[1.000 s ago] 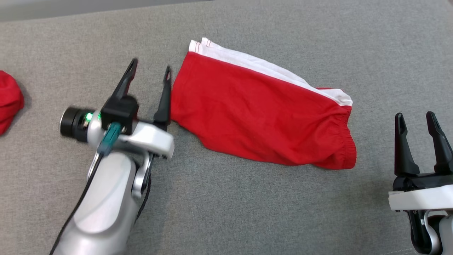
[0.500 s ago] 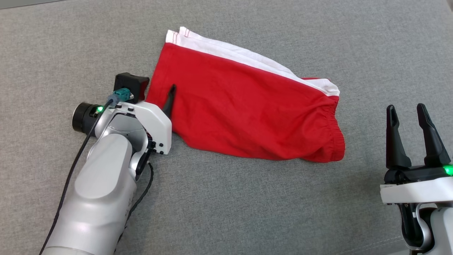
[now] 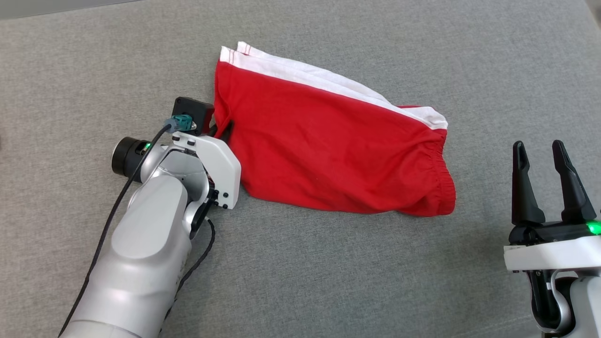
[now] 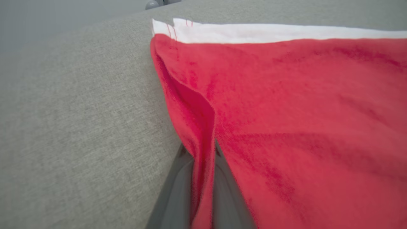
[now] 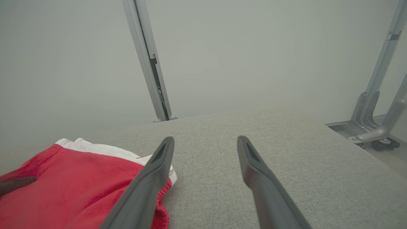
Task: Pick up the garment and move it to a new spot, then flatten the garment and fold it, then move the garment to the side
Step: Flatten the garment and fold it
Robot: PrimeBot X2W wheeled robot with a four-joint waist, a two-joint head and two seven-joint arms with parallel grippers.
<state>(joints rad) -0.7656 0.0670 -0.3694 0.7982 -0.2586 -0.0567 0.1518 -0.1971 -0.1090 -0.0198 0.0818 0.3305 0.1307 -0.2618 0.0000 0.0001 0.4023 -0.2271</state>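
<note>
The garment [image 3: 328,141] is a pair of red shorts with a white side stripe, folded and lying on the grey fabric surface [image 3: 328,281]. My left gripper [image 3: 223,130] is at its left hem, shut on a pinched fold of red cloth. In the left wrist view the garment [image 4: 286,111] hem rises in a ridge between my two fingers [image 4: 178,190]. My right gripper [image 3: 547,180] stands open at the lower right, apart from the elastic waistband. Its fingers [image 5: 149,181] spread wide in the right wrist view, with the garment [image 5: 73,187] to their left.
Beyond the far edge of the grey surface stand a metal upright [image 5: 148,60] and a metal frame with a caster wheel [image 5: 378,127] at the right. A black cable [image 3: 112,220] runs along my left forearm.
My left gripper went from open beside the hem to shut on it, and the hem has lifted into a ridge. The head camera shifted, so the whole scene moved. The right arm stayed put.
</note>
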